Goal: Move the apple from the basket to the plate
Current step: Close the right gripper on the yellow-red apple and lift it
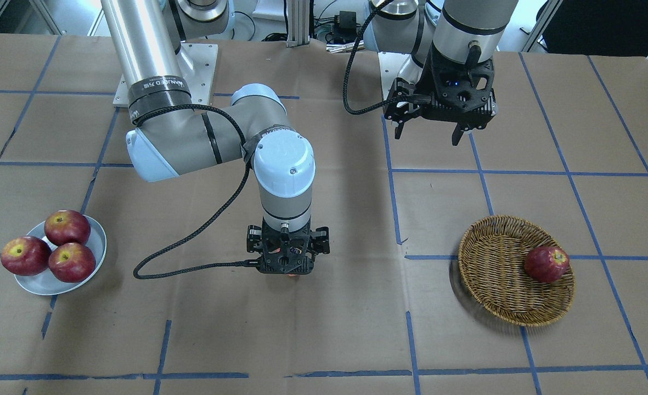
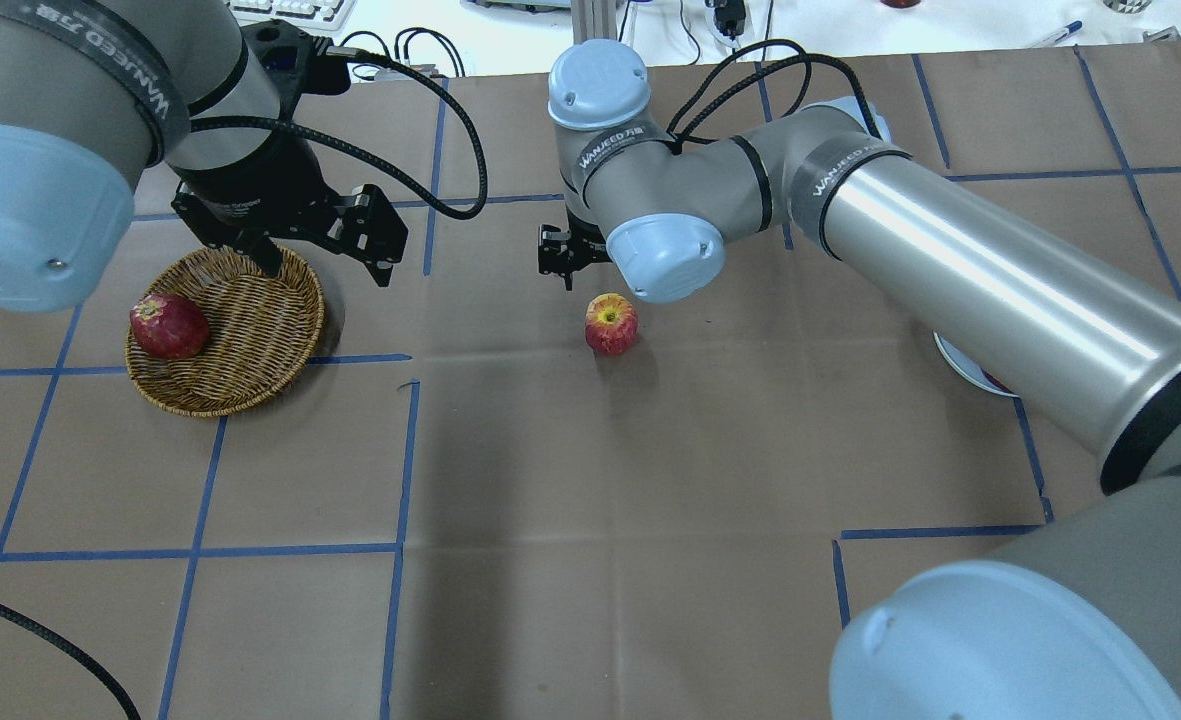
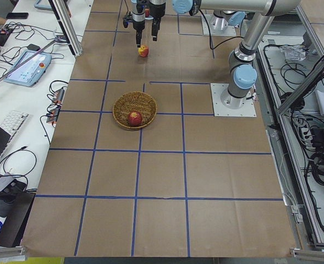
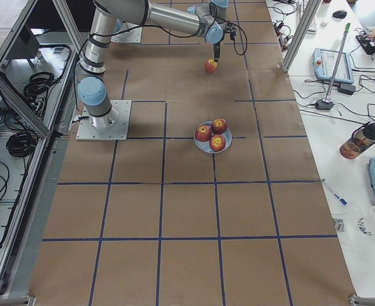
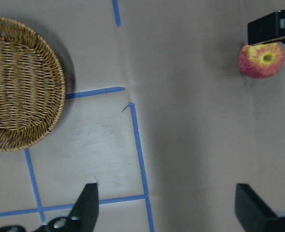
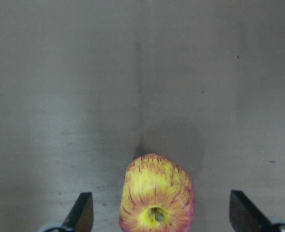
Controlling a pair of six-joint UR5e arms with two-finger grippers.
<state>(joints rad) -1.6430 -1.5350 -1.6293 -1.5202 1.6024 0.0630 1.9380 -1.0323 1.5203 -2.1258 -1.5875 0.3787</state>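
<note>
The yellow-streaked red apple (image 2: pixel 611 323) lies on the brown paper at the table's middle, outside the basket and the plate. My right gripper (image 6: pixel 161 217) hangs over it, open, with wide-set fingers (image 6: pixel 82 212) on either side and not touching the apple (image 6: pixel 157 193). In the front view the right gripper (image 1: pixel 288 258) hides most of the apple. The wicker basket (image 2: pixel 250 330) holds one dark red apple (image 2: pixel 168 326). My left gripper (image 2: pixel 328 268) is open and empty high above the bare table beside the basket. The pale plate (image 1: pixel 38 282) holds three dark red apples.
Blue tape lines grid the paper-covered table. My right arm (image 2: pixel 950 270) stretches across the plate's side and hides most of the plate (image 2: pixel 960 365) in the overhead view. In the left wrist view the basket (image 5: pixel 26 87) is left and the apple (image 5: pixel 261 60) far right.
</note>
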